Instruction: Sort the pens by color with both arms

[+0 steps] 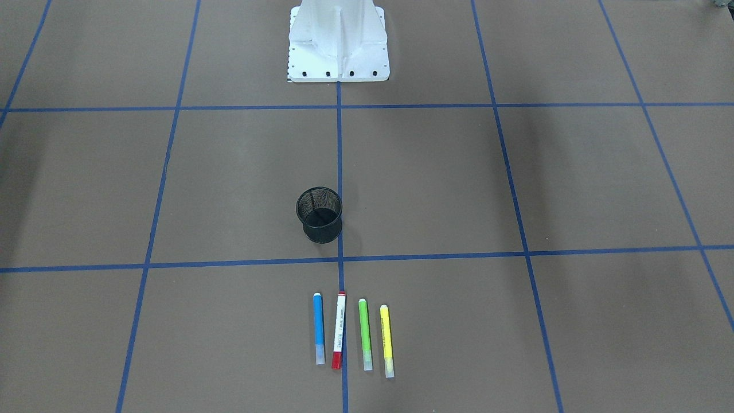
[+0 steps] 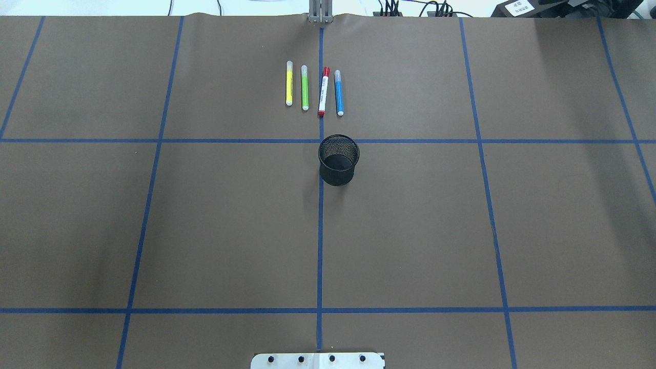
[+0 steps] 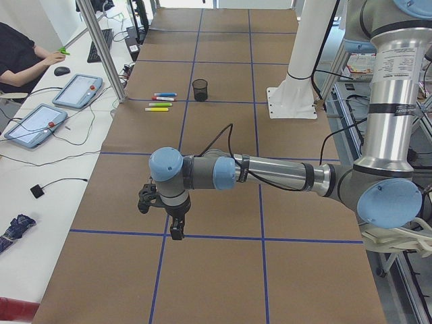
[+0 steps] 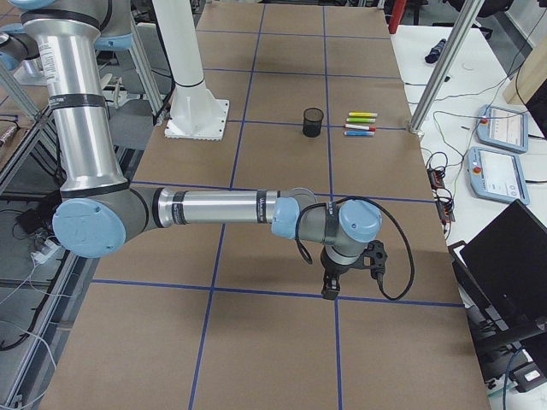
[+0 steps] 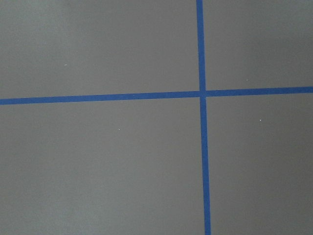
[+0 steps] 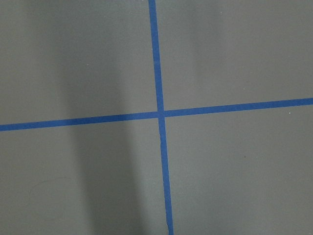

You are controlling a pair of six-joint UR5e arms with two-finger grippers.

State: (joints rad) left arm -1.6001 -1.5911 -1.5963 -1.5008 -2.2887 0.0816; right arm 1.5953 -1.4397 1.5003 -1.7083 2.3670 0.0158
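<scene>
Four pens lie side by side on the brown table, on the far side from me. In the overhead view they run yellow (image 2: pixel 289 83), green (image 2: pixel 305 87), white with red cap (image 2: pixel 323 91), blue (image 2: pixel 339 93). The front view shows blue (image 1: pixel 318 328), white-red (image 1: pixel 339 330), green (image 1: pixel 364 334), yellow (image 1: pixel 387 341). My left gripper (image 3: pixel 177 229) shows only in the left side view, far from the pens, pointing down over a tape crossing. My right gripper (image 4: pixel 329 290) shows only in the right side view, likewise. I cannot tell whether either is open or shut.
A black mesh cup (image 2: pixel 338 160) stands upright just nearer me than the pens, on the centre tape line. The white mounting base (image 1: pixel 338 43) is at my edge. Blue tape lines grid the table. Both wrist views show only bare table and tape.
</scene>
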